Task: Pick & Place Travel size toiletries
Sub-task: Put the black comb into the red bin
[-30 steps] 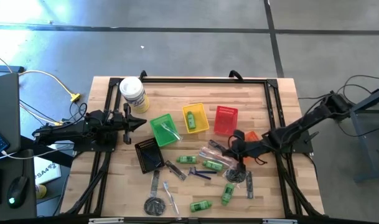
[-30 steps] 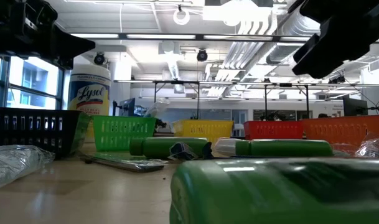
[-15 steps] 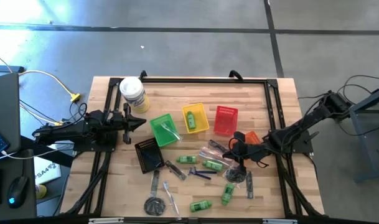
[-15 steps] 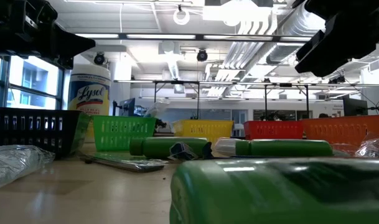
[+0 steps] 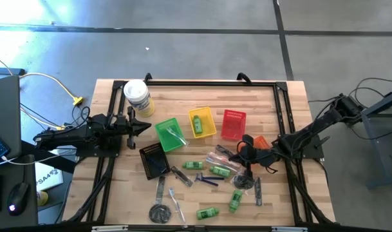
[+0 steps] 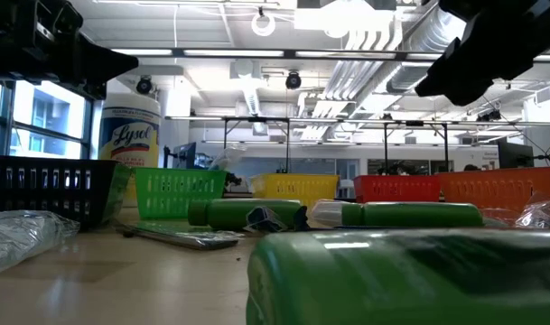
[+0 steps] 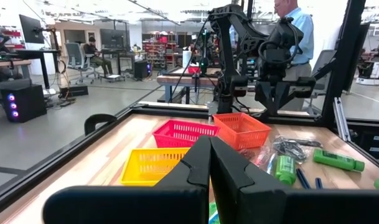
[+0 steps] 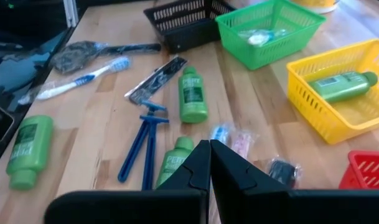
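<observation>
The right gripper (image 8: 209, 152) hangs over the middle of the table with its two fingers pressed together and nothing between them. In my judgement the step in hand is the reach for a next toiletry, so the fingers need to open before they go down.

Just under this gripper, in the right wrist view, lie a green mini bottle (image 8: 174, 163) and a pair of blue razors (image 8: 141, 142); the bottle seems the easier choice. Its round body can roll, so it is better to close across the width of it, with the fingers straight down.

A little farther lie a second green bottle (image 8: 192, 93), a dark comb (image 8: 157, 79) and a toothbrush (image 8: 83, 79). These flat things need the fingertips low on the wood.

Farther still stand the yellow basket (image 8: 310, 102), which already holds one green bottle (image 8: 343, 84), the green basket (image 8: 239, 28) and the black basket (image 8: 183, 25).

The left gripper (image 5: 144, 126) waits closed and empty at the left side, near the white Lysol canister (image 5: 137, 96).
</observation>
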Tool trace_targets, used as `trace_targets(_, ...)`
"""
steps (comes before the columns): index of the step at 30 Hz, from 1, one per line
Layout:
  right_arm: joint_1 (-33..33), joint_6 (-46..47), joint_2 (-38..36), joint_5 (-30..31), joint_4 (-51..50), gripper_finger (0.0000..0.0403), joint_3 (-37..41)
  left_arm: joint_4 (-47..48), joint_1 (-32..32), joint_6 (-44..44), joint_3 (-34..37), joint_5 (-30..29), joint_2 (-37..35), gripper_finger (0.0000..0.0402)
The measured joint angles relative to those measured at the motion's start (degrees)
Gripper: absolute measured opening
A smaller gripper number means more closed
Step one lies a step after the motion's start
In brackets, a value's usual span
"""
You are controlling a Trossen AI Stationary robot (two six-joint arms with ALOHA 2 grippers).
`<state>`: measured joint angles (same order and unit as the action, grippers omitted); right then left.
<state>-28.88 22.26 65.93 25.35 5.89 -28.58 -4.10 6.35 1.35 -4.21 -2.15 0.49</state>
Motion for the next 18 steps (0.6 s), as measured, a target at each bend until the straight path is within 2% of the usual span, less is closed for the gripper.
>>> trace_targets(10,0.0,0.0,0.1,0.1,2.3,0.0002,0.0,1.3,0.0,-1.1,0.0,0.0,0.0,0.0)
trace_targets(18,0.0,-0.1,4.1,1.3,5.6,0.0002,0.0,0.7,0.0,-0.9,0.0,0.0,0.0,0.0)
